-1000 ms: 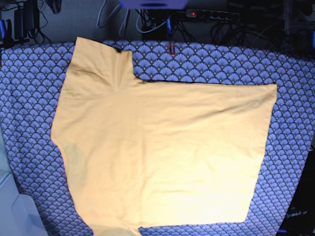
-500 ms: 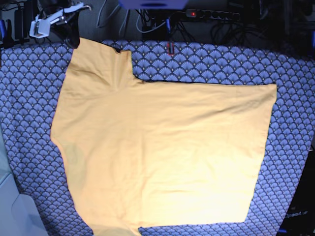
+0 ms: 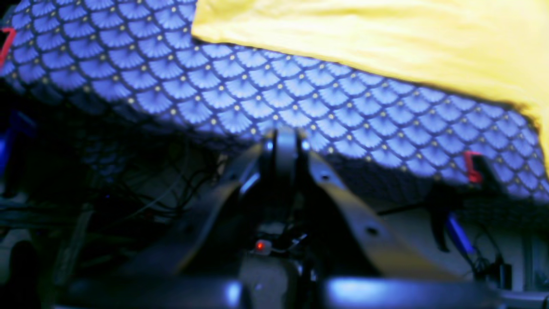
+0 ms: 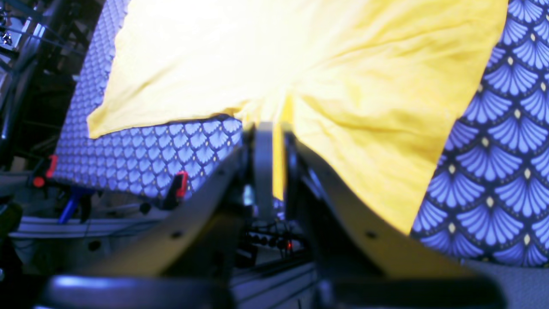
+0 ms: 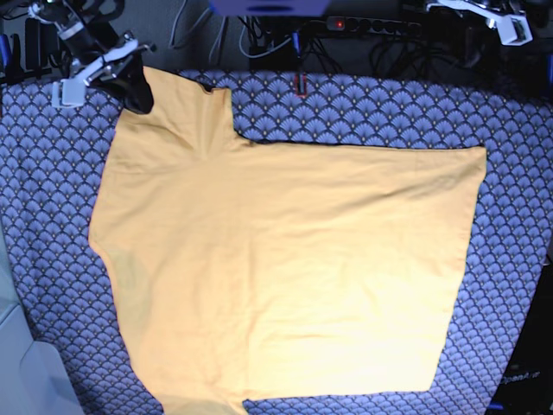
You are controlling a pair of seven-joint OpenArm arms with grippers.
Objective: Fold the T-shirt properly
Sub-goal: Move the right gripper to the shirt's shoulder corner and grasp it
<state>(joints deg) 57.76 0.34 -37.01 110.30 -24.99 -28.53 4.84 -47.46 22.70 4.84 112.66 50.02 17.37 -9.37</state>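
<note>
The yellow-orange T-shirt [image 5: 285, 268] lies spread flat on the blue scallop-patterned table cover [image 5: 389, 112], one sleeve pointing to the far left corner. My right gripper [image 5: 138, 97] is above that sleeve's far corner. In the right wrist view its fingers [image 4: 261, 154] stand a narrow gap apart, the right gripper [image 4: 278, 128] high over the T-shirt [image 4: 343, 64], with yellow cloth showing through the gap. My left gripper [image 3: 286, 137] is shut and empty, just off the table's far edge. The T-shirt [image 3: 386, 34] lies beyond it. Only a white part of the left arm [image 5: 501, 17] shows at the top right of the base view.
Red clamps [image 5: 300, 84] [image 3: 472, 165] [image 4: 182, 182] hold the cover at the far table edge. Behind it are cables and a power strip [image 5: 371, 24] with a red light. A pale object [image 5: 17, 363] stands at the front left corner.
My right arm came in at the top left and moved to above the sleeve corner, its jaws parting slightly. The left arm appeared at the top right. The T-shirt has not moved.
</note>
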